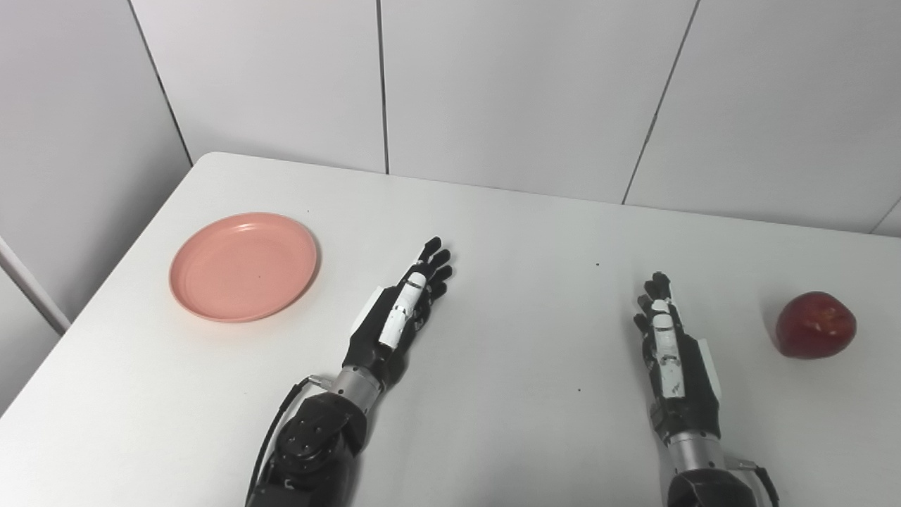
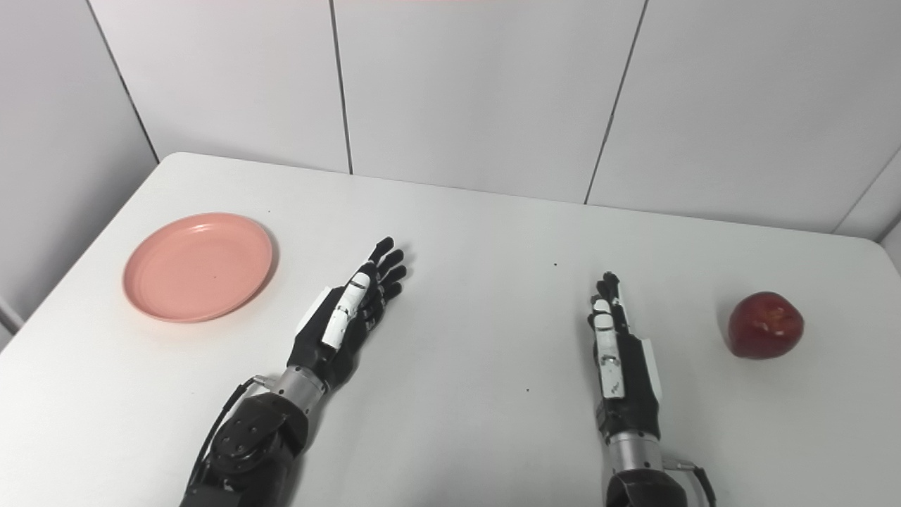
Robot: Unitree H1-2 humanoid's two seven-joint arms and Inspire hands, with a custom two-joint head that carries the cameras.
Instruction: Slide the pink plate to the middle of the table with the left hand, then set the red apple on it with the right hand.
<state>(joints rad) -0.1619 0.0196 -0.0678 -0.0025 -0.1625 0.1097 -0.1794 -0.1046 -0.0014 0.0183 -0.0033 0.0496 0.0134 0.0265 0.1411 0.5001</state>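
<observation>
Pink round plastic plate (image 1: 243, 266) sits on the white table (image 1: 514, 232) at ten o'clock of the empty, straight-fingered left hand (image 1: 405, 306), nearest it in the left eye view; the right eye view shows the same, the red apple (image 2: 766, 325) at two o'clock of the flat, empty right hand (image 2: 616, 352).

left hand (image 1: 402, 310) flat, right hand (image 1: 669, 352) flat, fingers (image 1: 435, 259) extended

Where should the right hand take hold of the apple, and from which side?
Judging by its pose, around the round middle of the apple, coming from its left, where the right hand rests on the table with fingers straight and nothing between them. The apple sits upright and apart from the plate, so a top-down wrap would likely work too.
</observation>
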